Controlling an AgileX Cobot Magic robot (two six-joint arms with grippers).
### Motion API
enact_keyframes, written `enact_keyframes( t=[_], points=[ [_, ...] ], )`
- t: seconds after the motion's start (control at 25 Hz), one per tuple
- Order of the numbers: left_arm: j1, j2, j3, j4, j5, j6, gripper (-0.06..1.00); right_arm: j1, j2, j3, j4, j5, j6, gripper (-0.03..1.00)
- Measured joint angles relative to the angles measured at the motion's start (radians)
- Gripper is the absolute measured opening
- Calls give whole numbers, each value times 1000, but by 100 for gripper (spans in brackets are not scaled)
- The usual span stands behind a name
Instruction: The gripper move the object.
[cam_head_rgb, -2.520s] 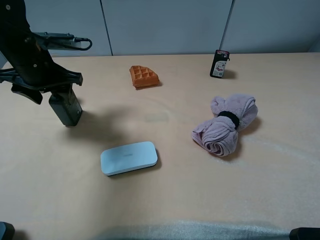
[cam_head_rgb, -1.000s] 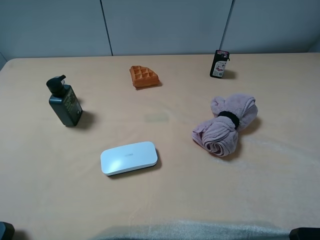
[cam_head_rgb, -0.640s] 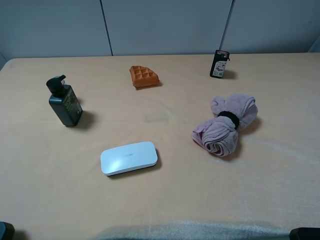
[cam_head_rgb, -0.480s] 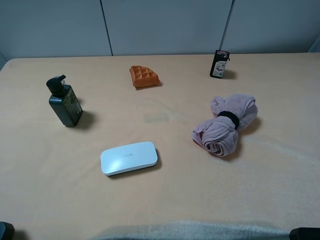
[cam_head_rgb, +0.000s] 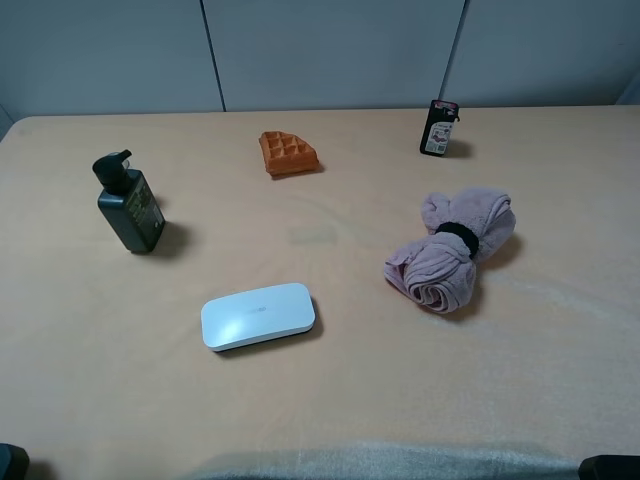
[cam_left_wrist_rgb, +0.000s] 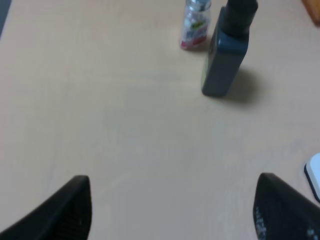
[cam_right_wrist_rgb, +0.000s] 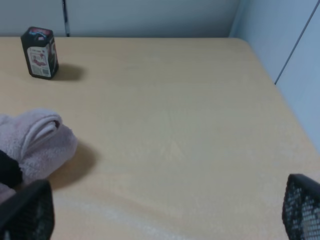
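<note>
Standing upright at left of frame, dark bottle (cam_head_rgb: 129, 208) unheld; left gripper (cam_left_wrist_rgb: 170, 210) spread wide, empty, well apart; move apparently done.

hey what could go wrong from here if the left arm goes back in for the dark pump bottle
The dark pump bottle is tall and narrow, standing upright, so an off-centre approach by the left claw could tip it.

The left wrist view shows a small clear bottle standing close beside it; wide-open jaws might knock that over too.

The white case lies nearby on the table, so dragging the bottle that way risks a collision.
</note>
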Motion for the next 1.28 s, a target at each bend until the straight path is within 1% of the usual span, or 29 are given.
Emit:
enact_keyframes(
  t=[0.2,0.64,1.28],
  points=[
    [1,-74,8,-3,-25,18,74,0,0,0,0,0,0,69],
    [1,-82,15,-11,-32,79,74,0,0,0,0,0,0,69],
    [1,-82,15,-9,-32,84,74,0,0,0,0,0,0,69]
  ],
)
